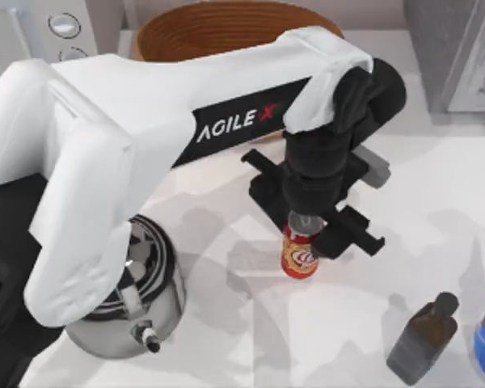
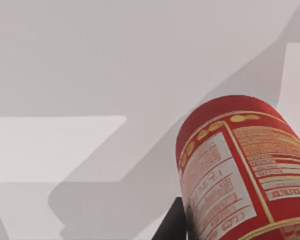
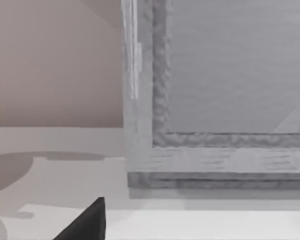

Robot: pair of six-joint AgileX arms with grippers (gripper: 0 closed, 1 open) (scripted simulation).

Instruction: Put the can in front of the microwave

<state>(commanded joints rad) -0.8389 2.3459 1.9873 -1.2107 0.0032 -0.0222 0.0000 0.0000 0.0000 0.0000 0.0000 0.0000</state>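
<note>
Can: the red can (image 1: 300, 255) stands upright near the middle of the worktop (image 1: 436, 202), its silver top directly under the left gripper (image 1: 305, 226). In the left wrist view the can (image 2: 240, 175) sits close up, its printed label facing the camera, with pale worktop behind it.
Left gripper: at the end of the white AgileX arm that reaches from the worktop's left edge toward the middle, pointing down over the can. Its black body leaves the can's top in view; a dark finger (image 2: 172, 222) shows just beside the can's wall in the left wrist view.
Jaws: whether they are spread or pinching the can, I cannot tell; the gripper body hides them from above.
Microwave: the white-grey microwave (image 1: 48, 28) sits at the far left corner, with 2 round dials showing, well apart from the can.
Right arm: the right wrist view looks at a speckled-grey box (image 3: 215, 100) by the wall, with a dark finger (image 3: 87, 222) at the frame's edge.
Other things: a brown woven basket (image 1: 218, 28) at the far edge behind the arm; a steel kettle (image 1: 137, 299) near the front left corner; a dark brown bottle (image 1: 424, 339) standing near the front right; the speckled-grey box (image 1: 453, 52) at the far right corner.
</note>
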